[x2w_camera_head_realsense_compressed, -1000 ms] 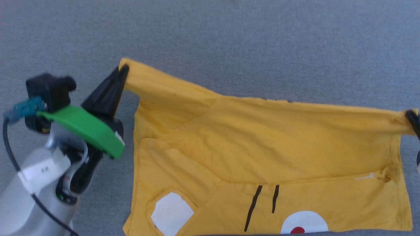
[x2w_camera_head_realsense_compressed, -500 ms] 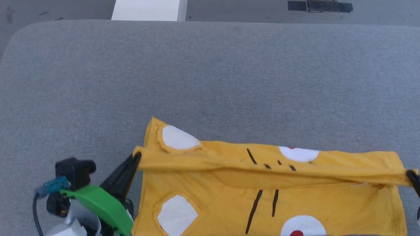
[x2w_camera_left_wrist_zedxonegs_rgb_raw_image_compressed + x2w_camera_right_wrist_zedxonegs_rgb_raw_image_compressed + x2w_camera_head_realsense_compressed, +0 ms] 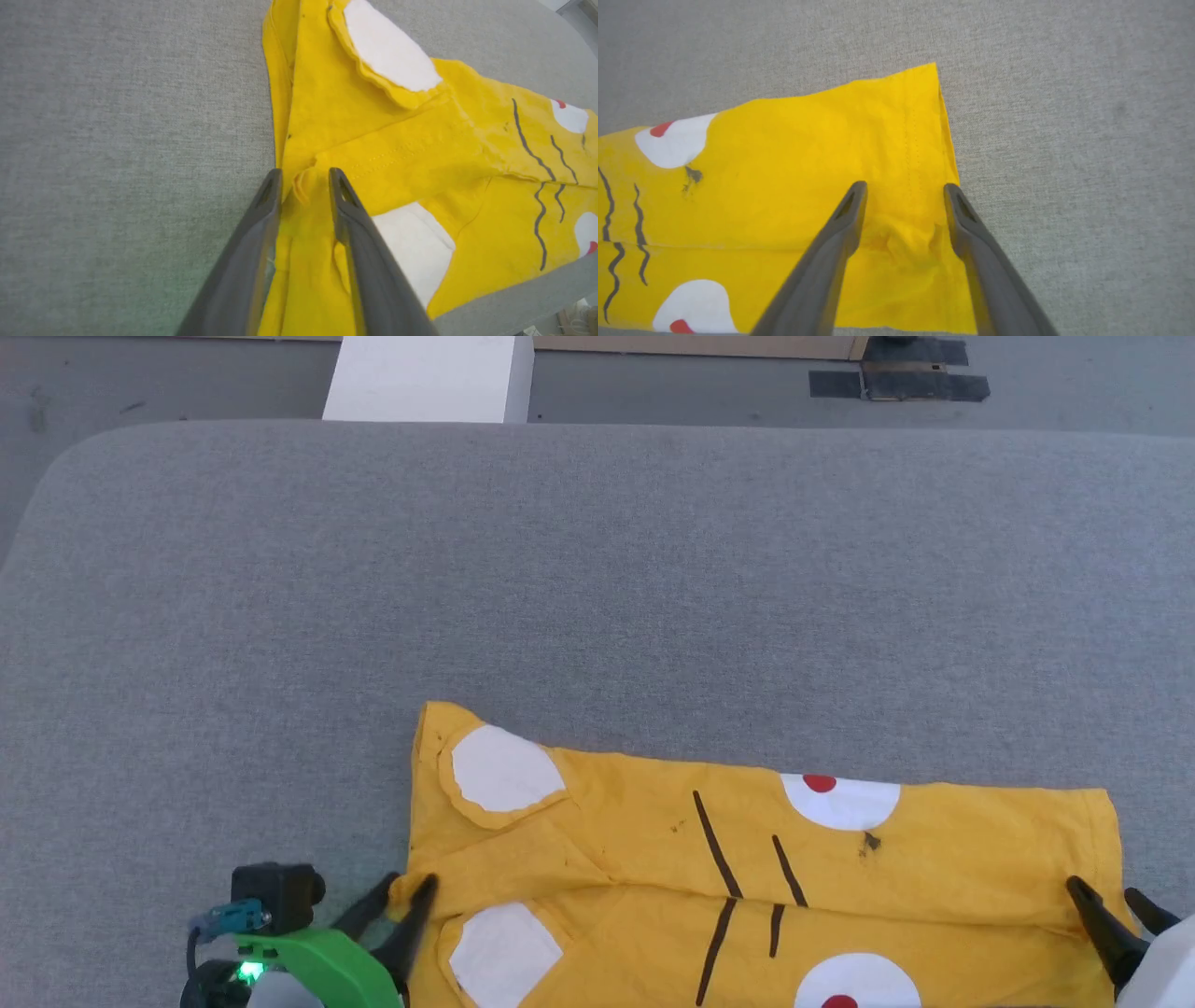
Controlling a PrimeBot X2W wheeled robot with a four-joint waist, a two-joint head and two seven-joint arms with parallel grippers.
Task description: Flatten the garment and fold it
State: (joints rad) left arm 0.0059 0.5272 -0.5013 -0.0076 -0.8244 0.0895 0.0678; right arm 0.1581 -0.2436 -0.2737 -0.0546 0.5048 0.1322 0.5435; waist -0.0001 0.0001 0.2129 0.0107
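Shirt [image 3: 934,859] lies folded on the near part of the grey surface [image 3: 597,569], long axis left-right, sleeves toward the robot's left and hem toward its right. Its near edge is cut off in the head view. Left gripper [image 3: 411,887] and right gripper [image 3: 1103,889] are both released, fingers spread at the fold's two ends.
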